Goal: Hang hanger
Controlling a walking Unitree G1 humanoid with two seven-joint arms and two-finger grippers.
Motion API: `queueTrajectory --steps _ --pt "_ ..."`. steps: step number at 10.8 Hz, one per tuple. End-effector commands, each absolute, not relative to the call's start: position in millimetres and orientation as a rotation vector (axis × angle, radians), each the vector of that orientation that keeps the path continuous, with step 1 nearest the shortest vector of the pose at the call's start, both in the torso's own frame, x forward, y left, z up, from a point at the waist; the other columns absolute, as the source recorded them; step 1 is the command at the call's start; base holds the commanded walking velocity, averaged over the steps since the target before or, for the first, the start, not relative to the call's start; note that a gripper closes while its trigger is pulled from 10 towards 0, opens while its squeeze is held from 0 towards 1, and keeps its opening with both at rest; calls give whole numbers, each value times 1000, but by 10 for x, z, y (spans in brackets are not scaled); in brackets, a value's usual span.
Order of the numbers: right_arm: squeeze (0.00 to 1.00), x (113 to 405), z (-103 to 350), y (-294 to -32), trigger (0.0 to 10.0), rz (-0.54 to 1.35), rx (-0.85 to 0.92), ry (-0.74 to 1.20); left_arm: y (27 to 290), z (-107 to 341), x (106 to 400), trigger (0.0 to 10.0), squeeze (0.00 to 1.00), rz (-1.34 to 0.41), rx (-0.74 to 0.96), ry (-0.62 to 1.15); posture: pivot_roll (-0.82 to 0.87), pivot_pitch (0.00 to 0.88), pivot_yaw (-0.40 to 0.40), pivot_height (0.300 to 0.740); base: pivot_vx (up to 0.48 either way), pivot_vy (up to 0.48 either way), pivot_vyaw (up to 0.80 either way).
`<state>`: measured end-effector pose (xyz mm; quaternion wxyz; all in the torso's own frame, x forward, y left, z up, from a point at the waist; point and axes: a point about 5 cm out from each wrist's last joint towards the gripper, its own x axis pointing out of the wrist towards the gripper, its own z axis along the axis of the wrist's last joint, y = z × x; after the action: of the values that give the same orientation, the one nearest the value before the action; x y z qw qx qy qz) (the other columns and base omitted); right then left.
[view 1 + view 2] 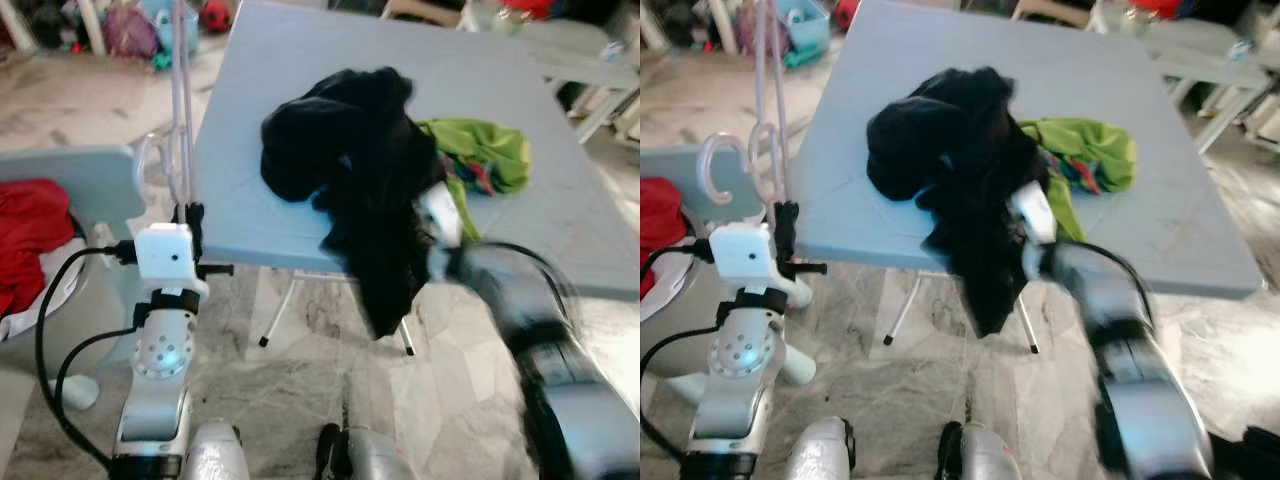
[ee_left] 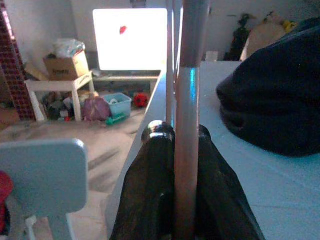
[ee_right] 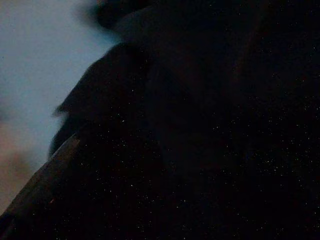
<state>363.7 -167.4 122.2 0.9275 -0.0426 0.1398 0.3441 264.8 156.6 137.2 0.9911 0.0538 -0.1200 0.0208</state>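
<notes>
My left fingers are pinched on the pink hanger, upright beside the table edge. My right fingers are buried in the black garment at the table's near edge; I cannot tell their spread.

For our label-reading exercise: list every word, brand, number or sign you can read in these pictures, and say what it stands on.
None can be read.
Cardboard box: any print is too small and blurred.
Bright screen: a red mark, no legible text.
Black garment, green garment and pink hanger in the left gripper: no lettering visible.
</notes>
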Motion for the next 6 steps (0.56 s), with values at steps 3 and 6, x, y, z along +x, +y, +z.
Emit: queueTrajectory --steps 3,6 --pt "1000 3872 1384 -2003 10000 195 -137 280 1562 1389 2631 10000 0 59 105 -252 135 167 -119 740 0 0 0" --pt "1000 4060 1787 -1955 10000 -44 -53 102 1548 1387 2638 10000 0 65 101 -254 136 163 -124 740 0 0 0"
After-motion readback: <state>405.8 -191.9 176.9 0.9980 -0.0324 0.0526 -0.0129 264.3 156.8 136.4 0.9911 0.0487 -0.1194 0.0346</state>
